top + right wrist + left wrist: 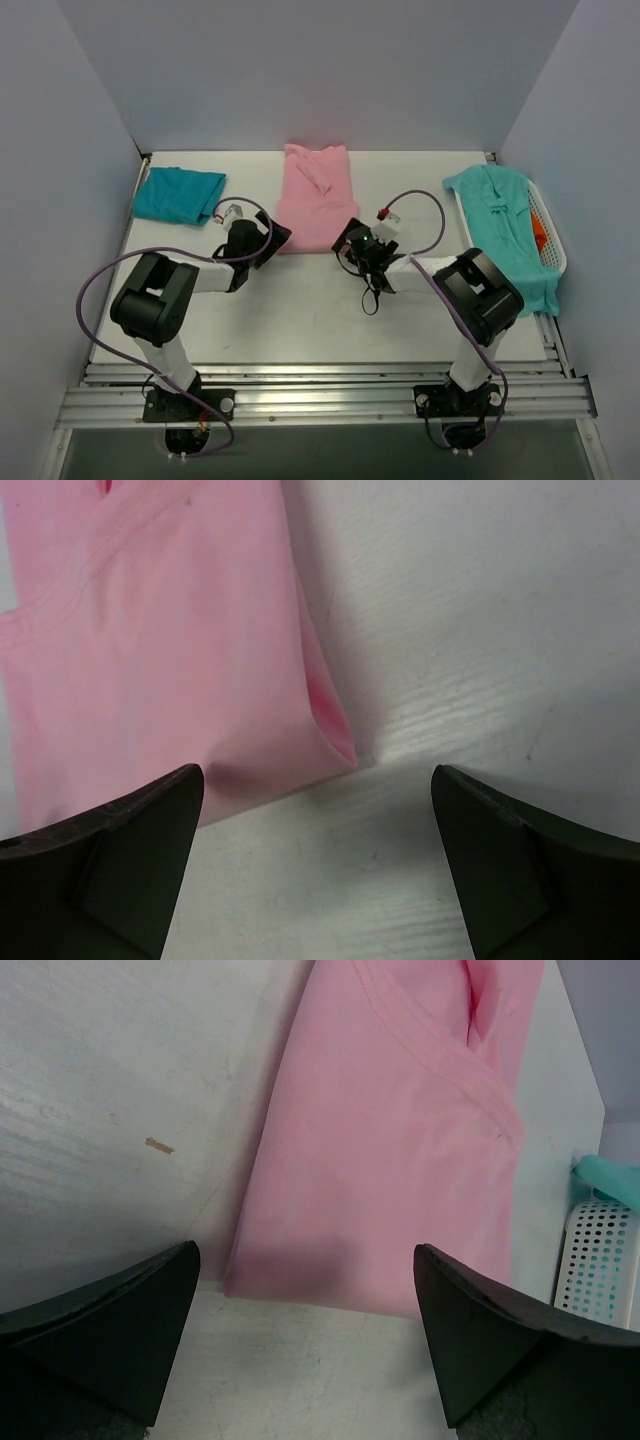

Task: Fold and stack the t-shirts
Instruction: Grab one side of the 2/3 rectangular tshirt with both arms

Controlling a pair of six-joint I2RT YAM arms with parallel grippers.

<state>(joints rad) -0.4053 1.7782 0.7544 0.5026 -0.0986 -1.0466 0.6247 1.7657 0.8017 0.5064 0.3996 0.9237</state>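
The light pink t-shirt [316,196] lies folded lengthwise at the table's back centre. My left gripper [277,238] is open, just short of its near left corner [300,1280]. My right gripper [350,236] is open, just short of its near right corner [335,742]. Neither touches the cloth. The darker teal t-shirt [178,195] lies folded at the back left. The lighter aqua-green t-shirt [510,232] is draped over the basket on the right.
The white plastic laundry basket [553,252] stands at the table's right edge, with something orange inside; its perforated wall shows in the left wrist view [598,1270]. Grey walls close in the back and sides. Purple cables loop over both arms.
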